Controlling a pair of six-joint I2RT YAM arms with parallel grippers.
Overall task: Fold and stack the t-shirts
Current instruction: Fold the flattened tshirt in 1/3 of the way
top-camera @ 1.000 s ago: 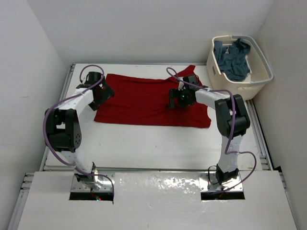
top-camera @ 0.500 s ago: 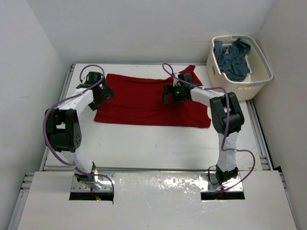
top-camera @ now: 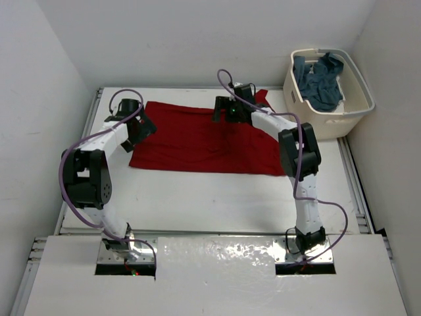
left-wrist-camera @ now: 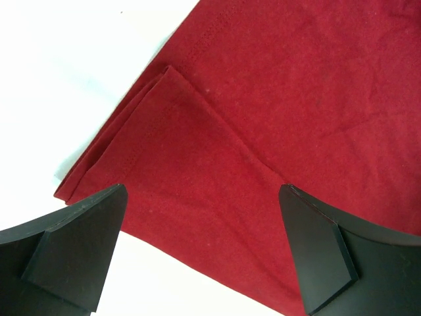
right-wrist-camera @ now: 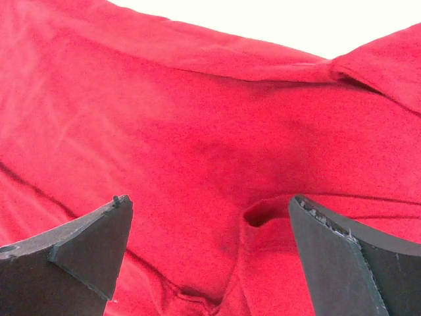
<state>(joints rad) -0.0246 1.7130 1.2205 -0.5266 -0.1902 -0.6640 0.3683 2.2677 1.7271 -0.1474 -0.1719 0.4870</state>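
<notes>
a: where is the red shirt found?
b: it is laid out flat on the far half of the tabletop. wrinkles are seen across the cloth, and one sleeve is turned up at the far right corner.
a: how are the left jaws set?
b: they are held spread wide above the shirt's left edge, where a folded corner is seen against the white surface. nothing is gripped between them.
a: and the right jaws?
b: they are likewise released, held wide over the far edge of the red cloth near its middle. a small pucker is seen below them, and no cloth is pinched.
a: is another shirt seen?
b: a blue-grey shirt is crumpled inside the basket at the far right corner, well apart from both jaws.
</notes>
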